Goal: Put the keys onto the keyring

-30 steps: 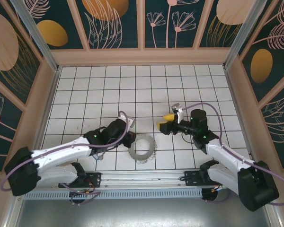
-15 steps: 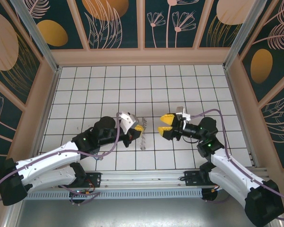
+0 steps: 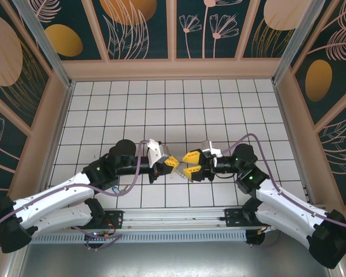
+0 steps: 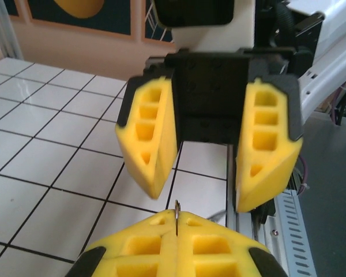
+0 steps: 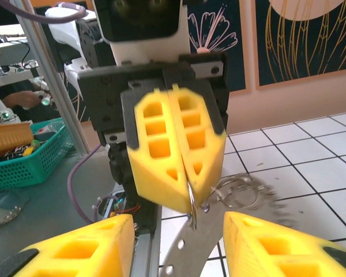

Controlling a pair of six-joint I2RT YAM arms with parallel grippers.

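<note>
On the white tiled table (image 3: 127, 104), one left arm (image 3: 63, 193) and one right arm (image 3: 282, 199) are reaching inward, so that the two grippers are facing each other nose to nose near the front of the table.

The left gripper (image 3: 172, 163) is pressing its yellow fingers (image 5: 161, 144) together and pinching the one keyring (image 5: 196, 242) by one of its small wire loops. The ring is hanging below the fingertips, clear of the table. From the left wrist, a small wire loop is poking up between the closed pads. The right gripper (image 4: 207, 156) is closing its part-open fingers, with the ring's edge between them.

Judged from this, the step in hand is presenting the lifted ring to the right gripper. No key is being threaded yet.

The next move is calling for a careful grip by the right gripper. It will have to close on a thin, dangling edge or one of the wire loops (image 5: 242, 191) squarely, without knocking the ring askew in the left grip. It will also need a key in its fingers before any threading.

The loops are too blurred to count, or to tell whether any is carrying a key.
</note>
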